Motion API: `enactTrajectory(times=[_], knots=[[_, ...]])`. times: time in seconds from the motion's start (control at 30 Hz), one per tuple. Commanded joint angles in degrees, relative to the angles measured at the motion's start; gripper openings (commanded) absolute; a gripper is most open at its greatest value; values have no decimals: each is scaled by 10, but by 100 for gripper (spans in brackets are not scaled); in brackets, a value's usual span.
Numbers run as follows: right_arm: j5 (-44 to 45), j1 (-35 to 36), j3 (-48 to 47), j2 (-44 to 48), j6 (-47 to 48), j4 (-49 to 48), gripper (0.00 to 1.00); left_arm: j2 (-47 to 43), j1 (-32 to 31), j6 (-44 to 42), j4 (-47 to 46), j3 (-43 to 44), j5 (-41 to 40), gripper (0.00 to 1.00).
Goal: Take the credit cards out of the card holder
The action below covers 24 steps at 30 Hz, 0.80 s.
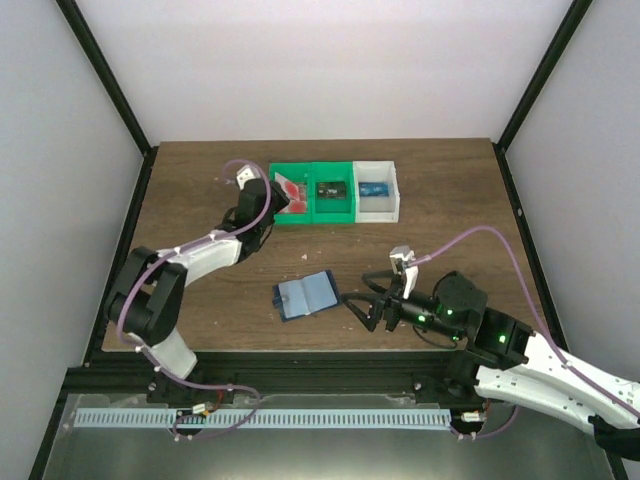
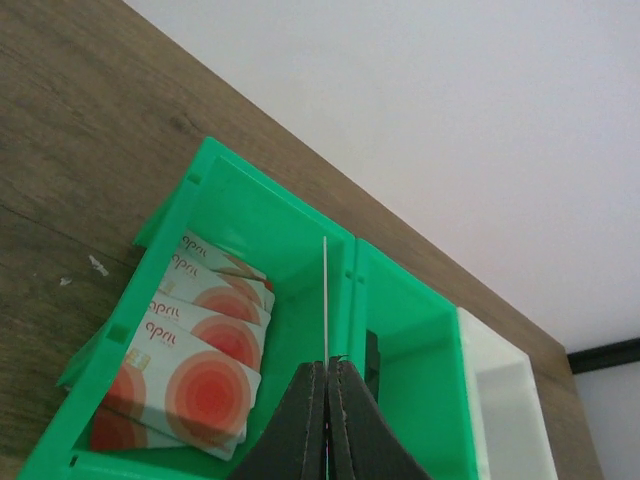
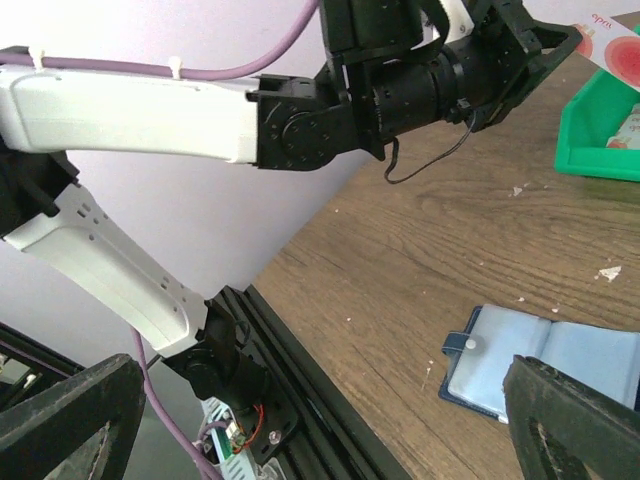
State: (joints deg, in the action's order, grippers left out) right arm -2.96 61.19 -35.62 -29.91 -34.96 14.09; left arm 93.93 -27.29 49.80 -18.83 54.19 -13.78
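The card holder point(image 1: 307, 295) lies open on the table, navy border and light blue pockets up; it also shows in the right wrist view point(image 3: 545, 365). My left gripper point(image 1: 283, 202) is over the left green bin point(image 1: 300, 216) and shut on a credit card, seen edge-on as a thin white line point(image 2: 326, 300) between the fingertips point(image 2: 310, 390). Several red-and-white credit cards point(image 2: 190, 350) lie stacked in that bin. My right gripper point(image 1: 357, 305) is wide open and empty just right of the card holder, high over the table.
A second green bin point(image 1: 333, 207) holds a dark card, and a white bin point(image 1: 378, 208) holds a blue card; all stand in a row at the back. The table's near edge and a black rail point(image 3: 300, 400) lie below the right gripper.
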Motion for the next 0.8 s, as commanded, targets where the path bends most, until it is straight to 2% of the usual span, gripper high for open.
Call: enactTrajectory(times=[0.0,0.33,0.57,0.77], knots=[[16,-3,-18,14,7,16,100,49,3,21,-41,35,-30,0],[16,-3,-25,19,3,37,100,150,14,-6,-63,92,-47,0],[31,-3,-34,26,11,47,100,201,14,-27,-63,137,-24,0],[44,-3,-39,27,19,63,100,234,14,-34,-31,166,-14,0]])
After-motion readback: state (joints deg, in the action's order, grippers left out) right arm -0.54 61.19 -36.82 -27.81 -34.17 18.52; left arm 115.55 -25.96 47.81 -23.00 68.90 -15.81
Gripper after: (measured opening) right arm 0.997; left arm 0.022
